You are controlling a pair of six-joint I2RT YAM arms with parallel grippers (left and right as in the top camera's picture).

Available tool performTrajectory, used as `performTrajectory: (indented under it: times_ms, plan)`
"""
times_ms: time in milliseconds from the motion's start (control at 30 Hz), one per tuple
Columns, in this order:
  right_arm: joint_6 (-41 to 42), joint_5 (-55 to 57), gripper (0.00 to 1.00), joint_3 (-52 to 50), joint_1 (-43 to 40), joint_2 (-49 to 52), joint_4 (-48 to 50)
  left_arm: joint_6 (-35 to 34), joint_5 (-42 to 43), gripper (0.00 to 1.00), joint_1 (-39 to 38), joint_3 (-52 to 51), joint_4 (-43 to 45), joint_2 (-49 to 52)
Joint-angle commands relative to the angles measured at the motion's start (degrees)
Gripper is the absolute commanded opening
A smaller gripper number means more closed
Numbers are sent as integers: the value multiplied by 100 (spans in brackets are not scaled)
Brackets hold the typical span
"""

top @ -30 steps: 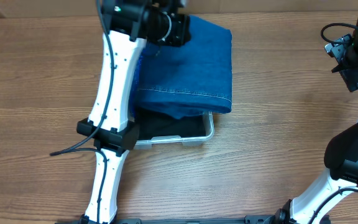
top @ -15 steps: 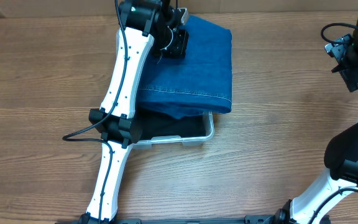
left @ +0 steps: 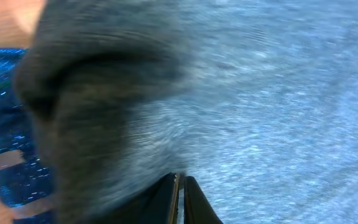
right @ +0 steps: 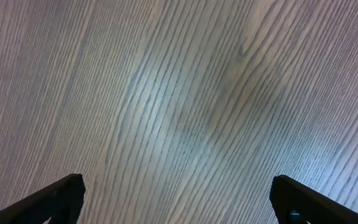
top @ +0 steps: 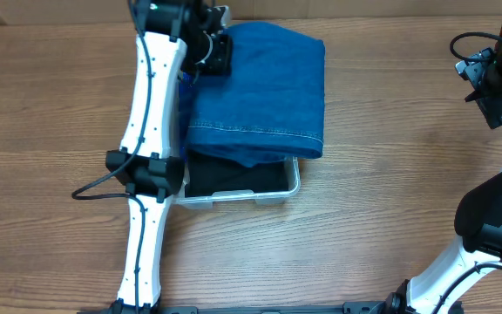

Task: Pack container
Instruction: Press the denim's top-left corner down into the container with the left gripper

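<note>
The container [top: 293, 185] sits on the counter [top: 382, 201] in the same spot as before. There's a dark cloth [top: 234, 179] inside, and folded jeans [top: 264, 96] are draped over its far half. The left fingers [left: 166, 200] are pressed together right against the denim. They've slid from over the jeans to the jeans' far-left corner, and the left arm [top: 146, 113] has swung left along the container's left side. The right fingers [right: 58, 196] are spread wide over bare counter well off to the container's right and haven't budged.

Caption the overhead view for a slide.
Shut left claw at the far edge of blue denim draped over the clear container; right claw open, aside.
</note>
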Motion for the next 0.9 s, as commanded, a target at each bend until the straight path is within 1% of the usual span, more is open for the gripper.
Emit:
performTrajectory:
  times_ms: [0,167,300,533,700,867]
  plan:
    - [26,44,100,4,-4,2,17,225,0,5,157,-409,-31,24]
    - [26,44,100,4,-4,2,17,435,-9,4,216,-828,-28,24]
    - [26,44,100,4,-4,2,17,446,-164,4,240,-863,-31,24]
    - [26,44,100,4,-4,2,17,-205,-774,4,535,-863,-31,24]
    - [26,44,100,4,-4,2,17,-260,-743,4,922,-863,-31,24]
    - [26,44,100,4,-4,2,17,-201,-549,4,1119,-863,-31,24]
